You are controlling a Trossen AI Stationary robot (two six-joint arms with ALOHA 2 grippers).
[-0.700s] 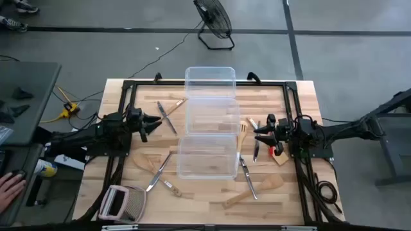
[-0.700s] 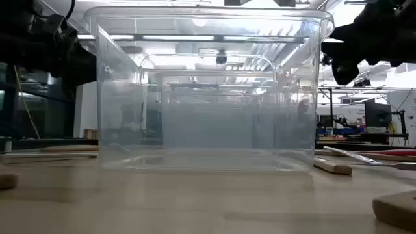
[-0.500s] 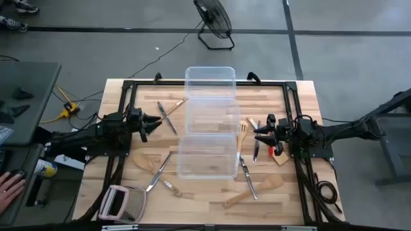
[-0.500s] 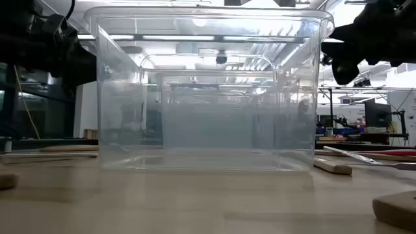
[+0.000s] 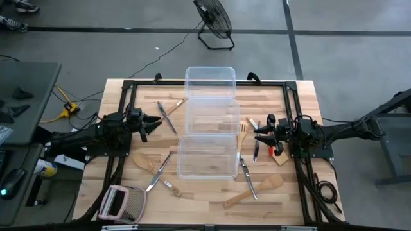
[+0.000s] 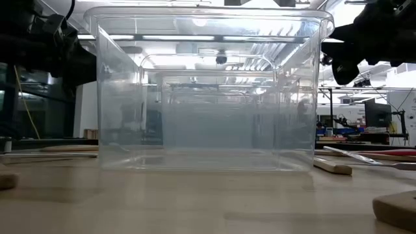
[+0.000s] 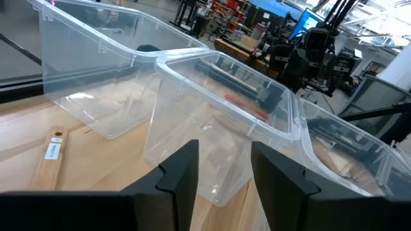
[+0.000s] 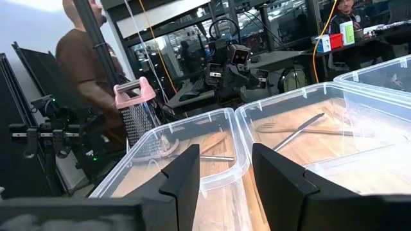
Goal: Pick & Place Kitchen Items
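Pale wooden spoons (image 5: 142,161), clear tubs (image 5: 207,157)

A robotics lab or workshop — not a home kitchen. The pale wooden table (image 5: 302,96), with a black metal frame on top, sits on a grey concrete floor, with a black floor fan (image 5: 215,20) standing behind it. Beyond the table are long ceiling strip lights (image 6: 195,38), workbenches crowded with computer monitors (image 6: 377,114) and yellow cables (image 8: 151,35) — and a person in a brown shirt (image 8: 80,61).
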